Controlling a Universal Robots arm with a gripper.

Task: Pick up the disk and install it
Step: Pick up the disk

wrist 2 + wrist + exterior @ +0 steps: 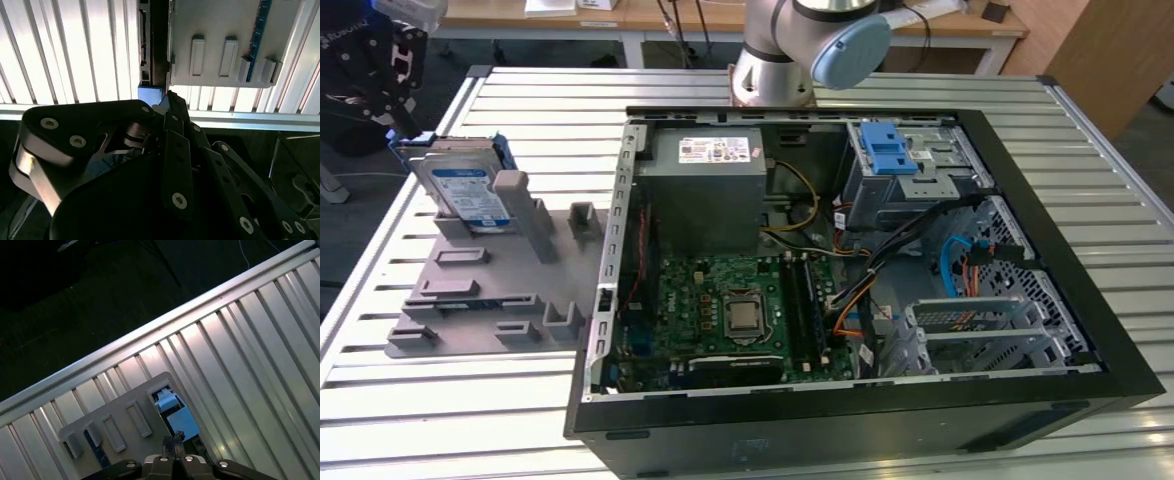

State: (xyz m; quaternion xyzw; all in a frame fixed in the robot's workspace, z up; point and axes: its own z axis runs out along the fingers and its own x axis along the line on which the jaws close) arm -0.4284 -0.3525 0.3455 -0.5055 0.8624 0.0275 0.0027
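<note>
- Standing on edge in a slot of the grey holder [467, 300], the disk [460, 190] sits at the exterior view's left, well apart from the case [854, 405]. Upright like this, its top edge is free for a grasp from above, we judge.
- In the first wrist view the gripper [172, 441] hangs over the holder's end, near the table [454, 420] edge. Its tips look drawn narrow, with nothing between them.
- A blue piece [181, 422] lies just beside the tips. We take it for the disk's rail, so we judge the disk is not yet gripped.
- The case lies open on its side, which leaves the cage [901, 160] with its blue latch reachable from above. The disk is not yet installed.
</note>
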